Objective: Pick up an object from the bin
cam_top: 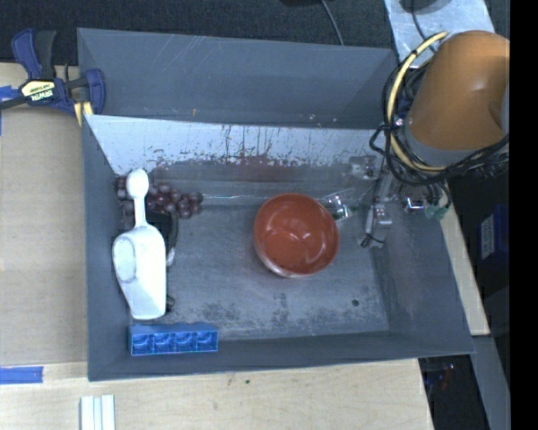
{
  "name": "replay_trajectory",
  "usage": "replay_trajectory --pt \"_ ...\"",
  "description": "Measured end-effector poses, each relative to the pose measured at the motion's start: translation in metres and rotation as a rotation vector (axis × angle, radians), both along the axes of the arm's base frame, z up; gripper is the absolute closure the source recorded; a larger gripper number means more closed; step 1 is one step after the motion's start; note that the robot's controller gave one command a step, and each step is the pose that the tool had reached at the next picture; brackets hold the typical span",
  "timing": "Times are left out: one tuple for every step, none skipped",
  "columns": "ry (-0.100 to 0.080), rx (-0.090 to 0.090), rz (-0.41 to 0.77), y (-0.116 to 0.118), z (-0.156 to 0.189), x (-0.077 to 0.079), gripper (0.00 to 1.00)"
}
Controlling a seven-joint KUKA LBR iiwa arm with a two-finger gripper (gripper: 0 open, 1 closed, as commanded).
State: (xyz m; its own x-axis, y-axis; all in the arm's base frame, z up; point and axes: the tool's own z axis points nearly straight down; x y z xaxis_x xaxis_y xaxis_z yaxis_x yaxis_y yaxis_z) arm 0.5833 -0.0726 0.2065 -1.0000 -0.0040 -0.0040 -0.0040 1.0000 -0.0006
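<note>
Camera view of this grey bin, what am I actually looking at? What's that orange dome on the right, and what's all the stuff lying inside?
One camera looks down into a grey metal bin from above and a little to one side. The orange dome is a cover on a robot arm that reaches in from the right. Its gripper, the tool that picks things up, hangs low in the bin beside the right rim of a red bowl. A white scoop lies on the left, with dark grapes behind it and a blue toy brick in front. Nothing looks held yet.
</note>
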Motion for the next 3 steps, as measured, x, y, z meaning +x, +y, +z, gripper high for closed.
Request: replay_trajectory --pt "0.000 0.000 0.000 0.000 0.000 0.000 0.00" --pt "0.003 0.001 -0.024 0.021 -0.065 0.004 0.00" --pt "-0.010 -0.002 -0.015 0.015 -0.074 -0.016 0.00"
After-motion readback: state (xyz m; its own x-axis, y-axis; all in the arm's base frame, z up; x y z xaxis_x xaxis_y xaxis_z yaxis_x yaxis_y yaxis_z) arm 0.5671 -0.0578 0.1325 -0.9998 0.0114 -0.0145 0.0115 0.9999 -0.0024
